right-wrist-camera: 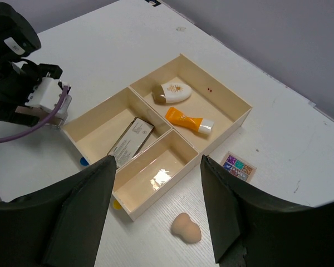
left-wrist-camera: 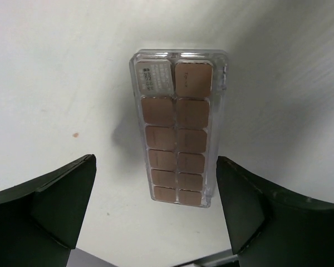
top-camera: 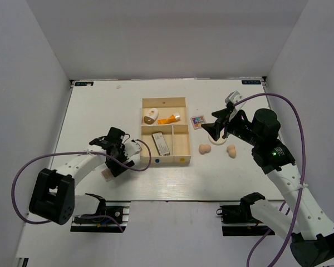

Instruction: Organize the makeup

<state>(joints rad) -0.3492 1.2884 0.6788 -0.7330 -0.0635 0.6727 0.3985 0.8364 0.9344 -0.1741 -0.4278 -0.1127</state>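
Here, illegible label (left-wrist-camera: 153, 77) on brown palette (left-wrist-camera: 178, 128).

White worktop (top-camera: 100, 100), and here's what sits on it. Between the left fingers (left-wrist-camera: 61, 206), touching neither, a clear rectangular palette of brown pans (left-wrist-camera: 178, 128) lies flat on the surface. Ahead of the right fingers (right-wrist-camera: 72, 222) stands the pale wooden three-compartment tray (top-camera: 164, 99). Low between those fingers there's a peach egg-shaped sponge (right-wrist-camera: 186, 227), and just beyond one of them a small multicolour square palette (right-wrist-camera: 238, 166). From above, a second peach sponge (top-camera: 231, 151) lies near the first, and a cream round pad (top-camera: 218, 143) peeks out under the right fingers.
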